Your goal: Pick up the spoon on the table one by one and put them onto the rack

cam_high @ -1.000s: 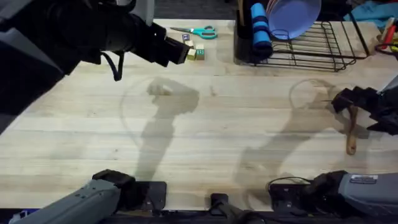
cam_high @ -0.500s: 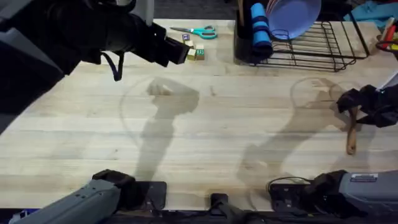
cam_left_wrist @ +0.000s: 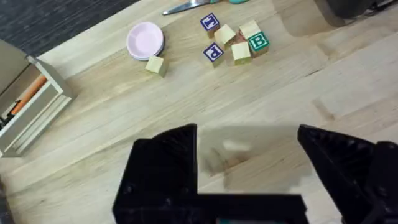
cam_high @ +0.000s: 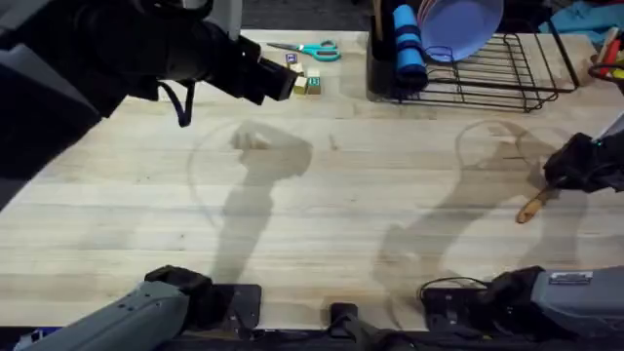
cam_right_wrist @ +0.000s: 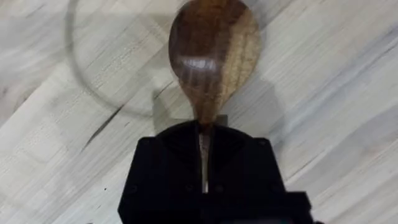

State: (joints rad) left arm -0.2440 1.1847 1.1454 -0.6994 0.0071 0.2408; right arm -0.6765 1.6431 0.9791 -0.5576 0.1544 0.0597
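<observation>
Overhead view, near to far. Arm bases are seen at the bottom edge, with bare table (cam_high: 322, 224) planks ahead of them. At the right edge, the right gripper (cam_high: 570, 174) is clamped on the spoon (cam_high: 534, 206), whose handle sticks out toward the near left, tilted. In the right wrist view the right gripper (cam_right_wrist: 205, 163) is closed on the neck of the spoon (cam_right_wrist: 214, 53), with the oval bowl out past the fingertips and plank grain beneath it; whether the spoon touches the table cannot be told. A faint ring mark (cam_high: 492, 146) is seen on the wood just beside that gripper, toward the rack.

The left gripper (cam_high: 268, 80) is held high over the far left of the table. In the left wrist view the left gripper (cam_left_wrist: 249, 162) is spread wide and gripping nothing.

Lettered blocks (cam_left_wrist: 236, 42), a pink dish (cam_left_wrist: 145, 38) and a beige stand (cam_left_wrist: 28, 106) are seen on the table beyond the left gripper. Teal-handled scissors (cam_high: 310, 49) lie at the far edge.

The rack (cam_high: 487, 73) sits far right, holding a purple plate (cam_high: 458, 24) and a blue item (cam_high: 408, 47) in its holder end. Between the held spoon and the rack, only open table is seen.
</observation>
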